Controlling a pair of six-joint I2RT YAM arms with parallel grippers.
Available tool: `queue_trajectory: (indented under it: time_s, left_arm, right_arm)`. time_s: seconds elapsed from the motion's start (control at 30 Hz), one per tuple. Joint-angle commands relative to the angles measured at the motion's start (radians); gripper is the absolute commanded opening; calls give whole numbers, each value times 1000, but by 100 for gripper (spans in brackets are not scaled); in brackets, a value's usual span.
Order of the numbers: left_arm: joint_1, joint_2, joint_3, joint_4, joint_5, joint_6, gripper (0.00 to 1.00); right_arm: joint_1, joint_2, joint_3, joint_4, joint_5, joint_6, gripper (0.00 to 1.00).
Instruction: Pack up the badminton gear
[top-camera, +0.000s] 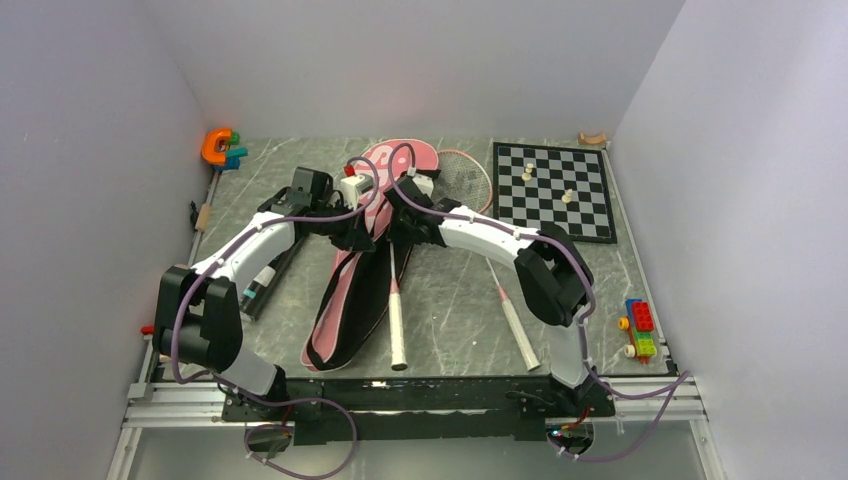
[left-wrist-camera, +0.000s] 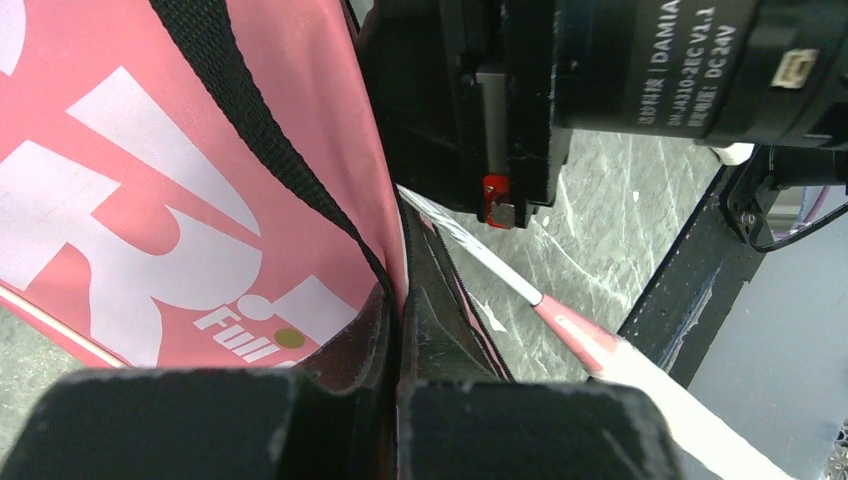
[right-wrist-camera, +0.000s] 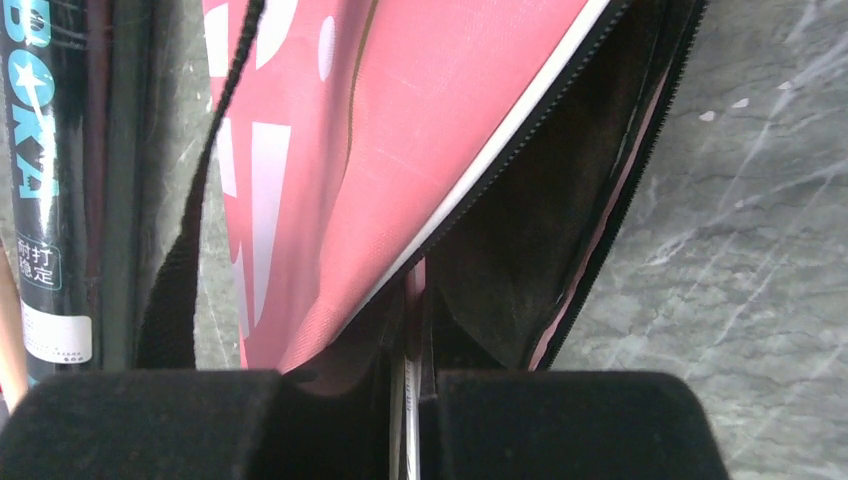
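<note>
The pink "SPORT" bag (top-camera: 345, 300) lies diagonally at the middle of the table, its zip side open. My left gripper (top-camera: 355, 240) is shut on the bag's upper flap (left-wrist-camera: 150, 200) at the edge with the black strap. My right gripper (top-camera: 402, 228) is shut on the thin shaft of one racket (top-camera: 398, 330) at the bag's open mouth (right-wrist-camera: 520, 200); the shaft (right-wrist-camera: 411, 380) shows between the pads. That racket's shaft also shows in the left wrist view (left-wrist-camera: 590, 340). The second racket (top-camera: 510, 315) lies to the right. The black tube (top-camera: 262, 285) lies left of the bag. No shuttlecocks show.
A chessboard (top-camera: 555, 190) with pale pieces sits at the back right. An orange and teal toy (top-camera: 222, 148) is at the back left corner. A coloured brick toy (top-camera: 640, 328) sits at the right edge. Grey walls close in three sides.
</note>
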Motion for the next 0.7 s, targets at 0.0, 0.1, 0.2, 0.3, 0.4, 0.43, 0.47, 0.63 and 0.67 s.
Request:
queue_trajectory:
  time_s: [0.0, 0.1, 0.2, 0.3, 0.4, 0.43, 0.47, 0.63, 0.67]
  left_arm:
    - [-11, -2, 25, -8, 93, 22, 0]
    - [-12, 2, 28, -10, 96, 26, 0]
    - [-11, 3, 23, -13, 90, 32, 0]
    - [-9, 3, 16, -10, 89, 39, 0]
    - [-9, 10, 20, -17, 93, 43, 0]
    - [-8, 12, 21, -18, 93, 43, 0]
    - [-6, 15, 23, -21, 93, 43, 0]
    - [4, 18, 32, -28, 99, 42, 0]
    - [6, 18, 32, -28, 98, 44, 0]
  right_arm:
    - [-10, -5, -27, 182, -63, 7, 11]
    - [-11, 2, -32, 216, -112, 12, 16]
    - [-11, -10, -35, 250, -147, -7, 23]
    - [-12, -28, -71, 302, -188, -6, 36]
    - [-21, -60, -128, 351, -230, -20, 51]
    - [-27, -73, -148, 360, -234, -21, 54]
    - [-35, -89, -168, 371, -241, -23, 54]
    - [-109, -210, -301, 396, -235, -21, 54]
    - [-127, -234, -333, 400, -230, -20, 54]
